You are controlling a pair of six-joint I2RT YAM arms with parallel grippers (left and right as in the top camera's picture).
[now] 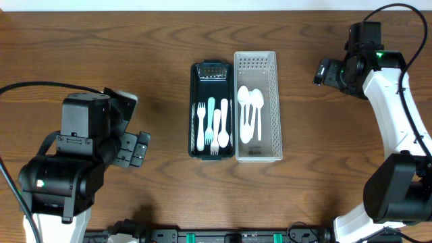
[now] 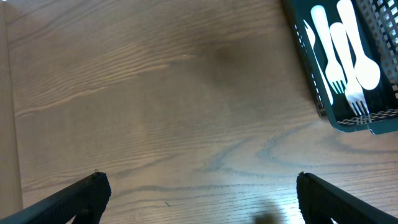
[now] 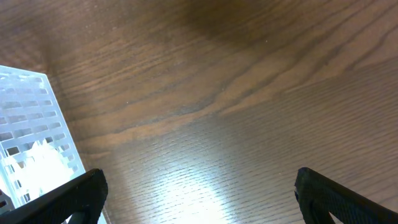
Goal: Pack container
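Dark basket [image 1: 212, 70] and white basket [image 1: 255, 67] side by side at frame centre, forks [image 1: 214, 128] and a spoon in one, spoons [image 1: 250, 111] in the other. Left gripper [image 1: 143, 148] lower left, right gripper [image 1: 321, 71] upper right: both spread wide, holding nothing. Seemingly packed already; best to hold both arms clear and avoid nudging either basket.

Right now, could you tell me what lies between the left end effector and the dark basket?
Only bare table separates the left end effector from the dark basket; the overhead view shows it.
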